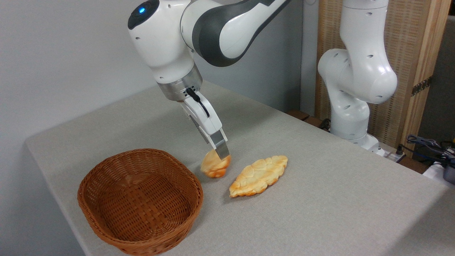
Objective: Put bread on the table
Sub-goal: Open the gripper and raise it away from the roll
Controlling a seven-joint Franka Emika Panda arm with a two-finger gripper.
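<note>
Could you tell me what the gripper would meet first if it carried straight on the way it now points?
Most likely the table: the gripper slants down, letting go of the bread on the tabletop between basket and braided pastry.

Brown woven wicker basket (140, 201) near the tabletop's front-left edge, upright, nothing inside. Flat leaf-shaped braided pastry (258, 175) to its right, toward the tabletop's middle, lying flat, apart from the basket. Beyond the far-right edge, a wooden-framed woven panel (405, 53); dark cables (428, 147) low at the right.
</note>
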